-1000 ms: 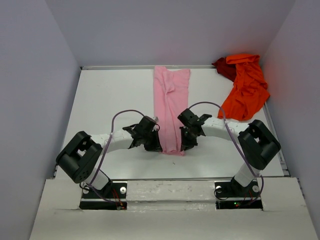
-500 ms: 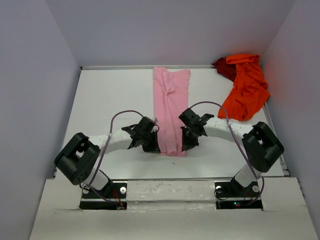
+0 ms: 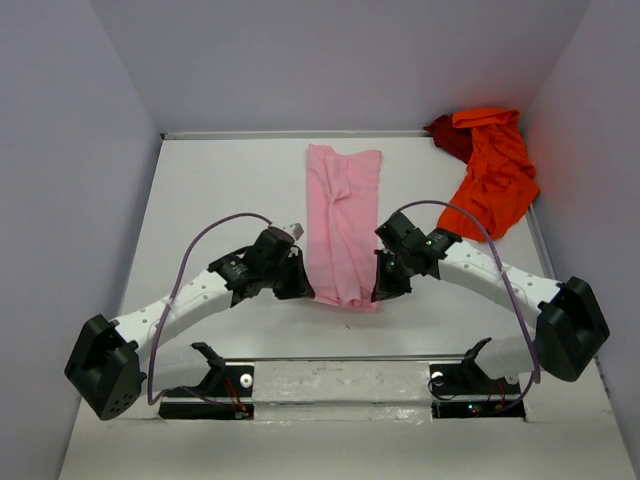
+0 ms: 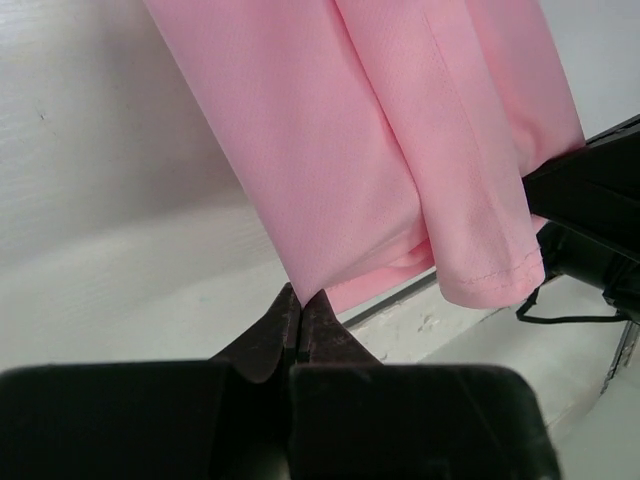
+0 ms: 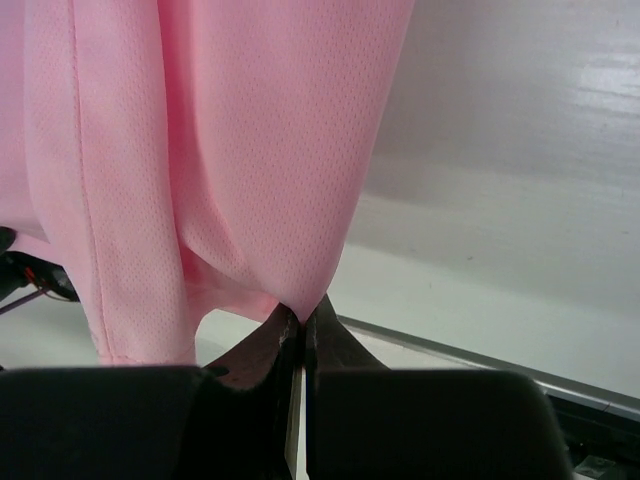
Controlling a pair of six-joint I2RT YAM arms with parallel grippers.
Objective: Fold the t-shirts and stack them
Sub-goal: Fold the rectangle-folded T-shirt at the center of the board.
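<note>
Wrist views show me what overhead hides: left gripper [image 4: 300, 305] and right gripper [image 5: 303, 320] each pinch the pink t-shirt [image 3: 343, 220] at its near hem corners. Overhead, its long axis runs near-to-far, centred on the table [image 3: 220, 190].

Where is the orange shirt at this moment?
In the top view, the orange shirt lies crumpled at the far right corner of the table, against the dark red shirt, right of the pink shirt.
</note>
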